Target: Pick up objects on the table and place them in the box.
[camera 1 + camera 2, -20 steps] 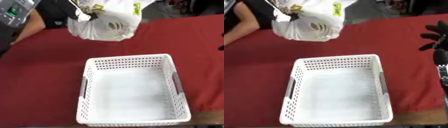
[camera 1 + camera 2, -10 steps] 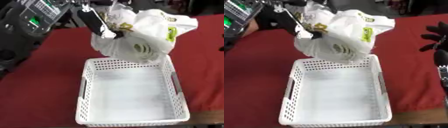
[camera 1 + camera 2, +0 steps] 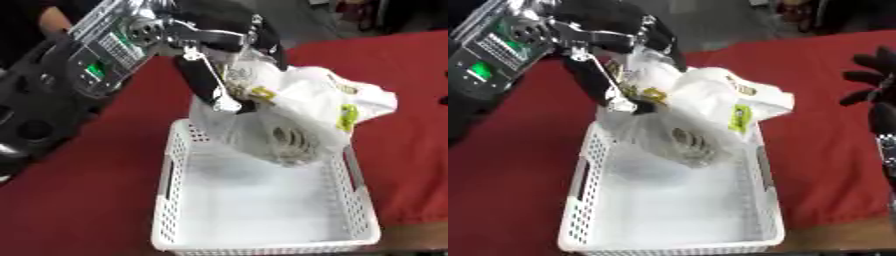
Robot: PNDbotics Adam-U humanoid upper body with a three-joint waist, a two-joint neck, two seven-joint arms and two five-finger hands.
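- The left hand [image 3: 229, 60] is curled round the gathered top of a white plastic bag [image 3: 302, 117], fingers and thumb pinching it.
- The bag hangs over the far end of the white perforated box [image 3: 171, 200] — its lower part dips inside the rim.
- The box sits on a red table [image 3: 79, 200].
- The right hand [image 3: 875, 82] shows at the right edge, over the table, fingers spread — holding nothing.
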